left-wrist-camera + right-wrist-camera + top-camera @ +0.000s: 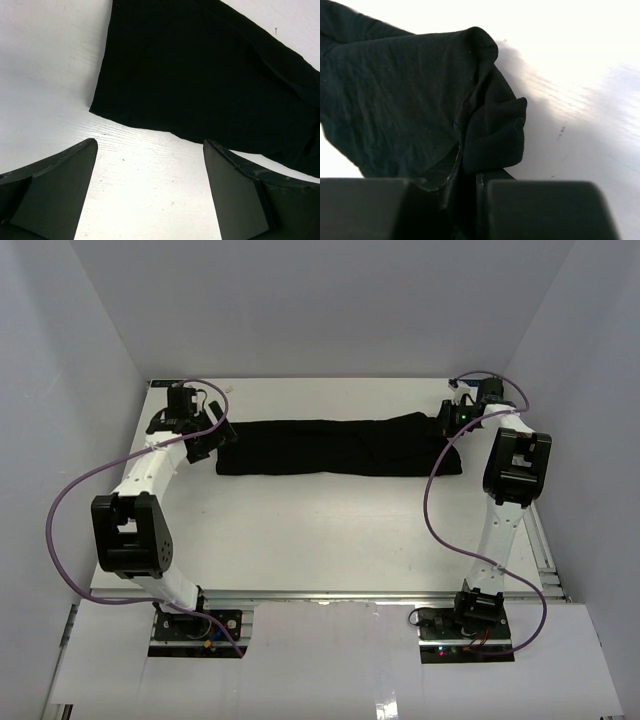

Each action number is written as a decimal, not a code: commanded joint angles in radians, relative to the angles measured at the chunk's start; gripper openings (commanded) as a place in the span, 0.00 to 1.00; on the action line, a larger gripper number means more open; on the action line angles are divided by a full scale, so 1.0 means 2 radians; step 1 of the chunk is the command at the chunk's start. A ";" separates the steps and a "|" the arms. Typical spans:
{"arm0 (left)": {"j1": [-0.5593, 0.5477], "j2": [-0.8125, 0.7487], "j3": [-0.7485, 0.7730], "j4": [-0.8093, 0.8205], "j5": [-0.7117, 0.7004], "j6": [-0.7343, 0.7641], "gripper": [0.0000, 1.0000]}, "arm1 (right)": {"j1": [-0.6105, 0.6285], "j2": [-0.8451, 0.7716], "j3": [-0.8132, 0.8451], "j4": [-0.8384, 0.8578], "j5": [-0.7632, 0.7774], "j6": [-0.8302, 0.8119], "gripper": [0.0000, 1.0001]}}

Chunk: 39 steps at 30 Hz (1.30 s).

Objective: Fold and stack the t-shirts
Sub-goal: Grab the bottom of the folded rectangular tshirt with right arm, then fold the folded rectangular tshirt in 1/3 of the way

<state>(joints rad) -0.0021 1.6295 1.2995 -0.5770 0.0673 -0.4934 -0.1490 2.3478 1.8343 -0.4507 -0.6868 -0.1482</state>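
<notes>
One black t-shirt [330, 447] lies as a long folded band across the far half of the white table [320, 540]. My left gripper [207, 435] hovers at its left end. In the left wrist view that gripper [150, 145] is open over bare table, with the t-shirt's edge [200, 70] just beyond the fingertips and not touching them. My right gripper [456, 426] is at the band's right end. In the right wrist view it [466, 184] is shut on a bunched fold of the t-shirt [395, 100], and fabric bulges out above the jaws.
White walls close in the table on the left, back and right. A metal rail [330, 595] runs along the near edge, with both arm bases on the near side of it. Purple cables [60, 510] loop beside each arm. The table's right edge [545, 540] lies close to the right arm.
</notes>
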 commanded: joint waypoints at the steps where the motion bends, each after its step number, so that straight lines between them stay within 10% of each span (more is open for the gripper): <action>1: 0.000 -0.034 0.004 -0.005 0.008 0.006 0.98 | -0.002 -0.013 0.016 -0.012 -0.042 0.014 0.09; 16: -0.026 -0.061 -0.033 0.094 0.192 0.007 0.94 | 0.013 -0.099 0.041 -0.055 -0.014 0.045 0.06; 26: -0.168 0.094 0.041 0.244 0.253 -0.073 0.86 | 0.063 -0.121 0.046 -0.057 0.032 0.068 0.06; 39: -0.204 0.221 0.191 0.262 0.249 -0.089 0.81 | 0.114 -0.128 0.085 -0.054 0.081 0.135 0.06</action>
<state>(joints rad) -0.4110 2.1384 1.6386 -0.0677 0.5755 -0.6815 0.0460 2.1494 1.9396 -0.5655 -0.5407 0.0765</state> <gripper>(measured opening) 0.812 0.154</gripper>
